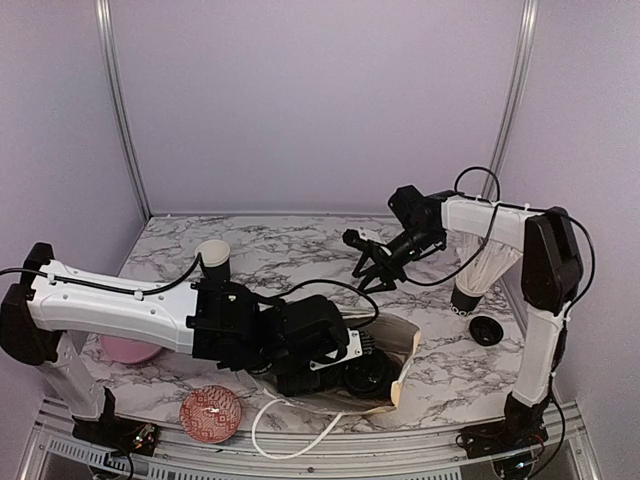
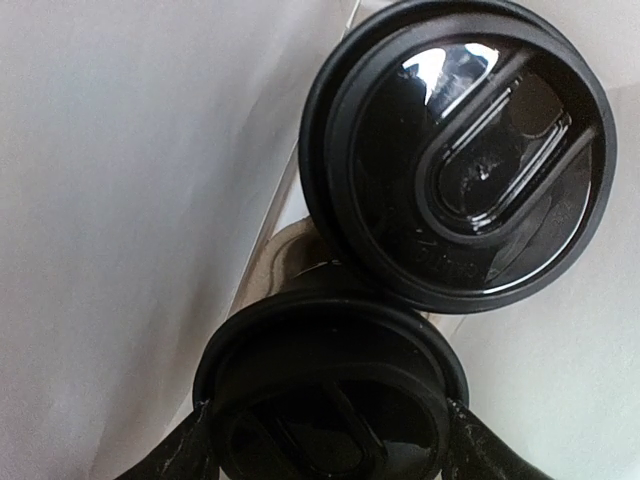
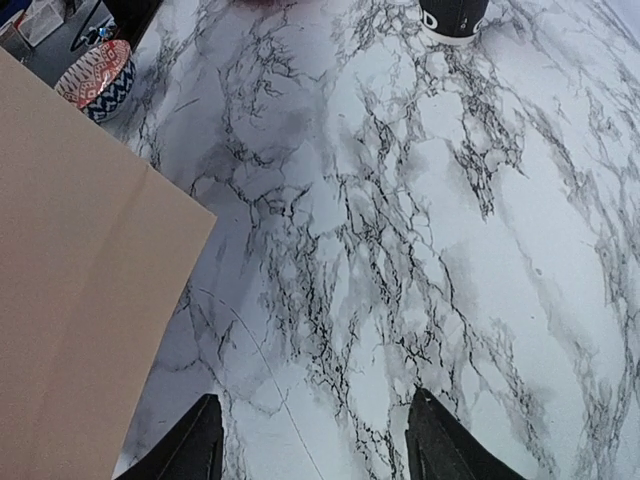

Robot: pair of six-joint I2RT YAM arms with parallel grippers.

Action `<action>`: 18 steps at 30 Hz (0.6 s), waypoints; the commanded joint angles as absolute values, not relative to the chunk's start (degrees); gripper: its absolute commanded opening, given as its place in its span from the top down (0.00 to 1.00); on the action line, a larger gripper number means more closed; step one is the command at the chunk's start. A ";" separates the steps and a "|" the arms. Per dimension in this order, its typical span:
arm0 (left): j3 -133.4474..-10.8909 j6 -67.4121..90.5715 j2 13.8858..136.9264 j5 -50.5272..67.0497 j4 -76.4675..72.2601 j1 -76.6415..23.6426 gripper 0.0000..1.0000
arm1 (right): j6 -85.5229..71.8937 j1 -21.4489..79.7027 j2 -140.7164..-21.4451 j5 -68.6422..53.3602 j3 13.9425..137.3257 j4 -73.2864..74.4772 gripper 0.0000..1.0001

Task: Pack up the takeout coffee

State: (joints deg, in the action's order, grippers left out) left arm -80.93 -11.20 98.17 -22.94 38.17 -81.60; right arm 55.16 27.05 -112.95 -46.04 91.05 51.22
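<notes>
A brown paper bag (image 1: 408, 338) lies open on the marble table (image 1: 300, 250). My left gripper (image 1: 316, 359) reaches into it. In the left wrist view my left gripper (image 2: 330, 435) is shut on a takeout coffee cup with a black lid (image 2: 330, 390), one finger on each side of the lid. A second lidded cup (image 2: 460, 150) sits just beyond it, touching it. A third black cup (image 1: 213, 260), without a lid, stands at the back left (image 3: 452, 15). My right gripper (image 1: 376, 270) hovers above the table, open and empty (image 3: 320, 440).
A black cup of white straws (image 1: 468, 295) and a small black lid (image 1: 487, 330) sit by the right arm. At the front left are a pink plate (image 1: 128, 348) and a red patterned bowl (image 1: 210, 413) (image 3: 95, 75). The bag's white handle (image 1: 290, 432) loops near the front edge.
</notes>
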 commanded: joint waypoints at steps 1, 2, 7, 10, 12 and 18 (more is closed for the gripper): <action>-86.12 -5.35 101.80 -10.81 48.39 -80.02 0.43 | 55.55 26.46 -109.45 -47.90 91.43 53.00 0.39; -87.08 -4.88 102.28 -9.28 49.22 -79.72 0.43 | 55.55 26.19 -108.97 -48.16 91.08 53.00 0.39; -91.85 -2.78 105.78 -4.39 53.74 -78.87 0.43 | 55.71 25.41 -107.32 -49.36 89.33 52.91 0.39; -96.03 -1.35 108.72 -3.60 58.33 -78.89 0.43 | 56.21 25.34 -106.27 -49.38 88.35 53.00 0.39; -98.34 -0.57 110.45 -2.69 61.06 -78.91 0.43 | 56.56 25.08 -105.65 -49.45 87.73 53.00 0.39; -103.15 2.44 114.31 -2.64 65.56 -78.88 0.43 | 57.92 23.36 -104.19 -50.24 86.08 53.08 0.39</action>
State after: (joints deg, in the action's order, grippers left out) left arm -101.82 -1.61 110.41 -7.09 57.34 -78.63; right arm 56.27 25.10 -106.61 -48.56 86.63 52.10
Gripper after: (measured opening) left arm 0.723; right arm 0.605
